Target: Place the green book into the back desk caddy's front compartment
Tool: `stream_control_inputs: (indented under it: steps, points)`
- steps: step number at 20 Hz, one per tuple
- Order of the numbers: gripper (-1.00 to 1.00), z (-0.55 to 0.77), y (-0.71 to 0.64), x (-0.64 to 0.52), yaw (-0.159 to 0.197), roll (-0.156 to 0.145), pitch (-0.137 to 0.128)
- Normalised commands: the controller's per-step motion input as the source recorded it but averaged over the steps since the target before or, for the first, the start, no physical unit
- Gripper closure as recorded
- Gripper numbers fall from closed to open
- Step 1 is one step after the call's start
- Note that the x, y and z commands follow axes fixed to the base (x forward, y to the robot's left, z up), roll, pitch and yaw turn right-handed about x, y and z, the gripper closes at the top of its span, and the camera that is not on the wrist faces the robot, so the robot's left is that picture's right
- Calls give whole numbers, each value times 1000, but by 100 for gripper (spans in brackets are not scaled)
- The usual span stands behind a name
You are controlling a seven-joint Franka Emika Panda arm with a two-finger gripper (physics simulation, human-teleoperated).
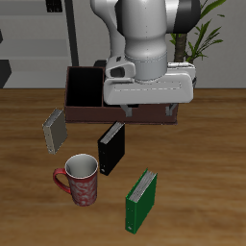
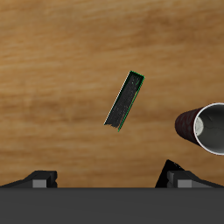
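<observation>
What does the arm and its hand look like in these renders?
The arm is a bulky rounded body in glossy white-grey with a darker grey band near its upper joint. The hand has a wide, flat light-grey housing with small dark markings on its face. The wrist view shows dark, nearly black fingers under it. No cables visible.

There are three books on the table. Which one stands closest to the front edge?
The green book, upright beside the red mug. The black book and the grey book stand farther back, nearer the dark caddy.
</observation>
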Motion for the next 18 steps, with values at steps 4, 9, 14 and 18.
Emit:
stream_control_inputs:
  steps: [4, 9, 14, 18]
  points:
    - [-100, -108, 24, 202, -28, -22, -10]
    - [-100, -165, -5, 289, -93, -58, 5]
    - [-100, -134, -21, 271, -35, -29, -12]
    - [-100, -104, -89, 143, -73, -19, -28]
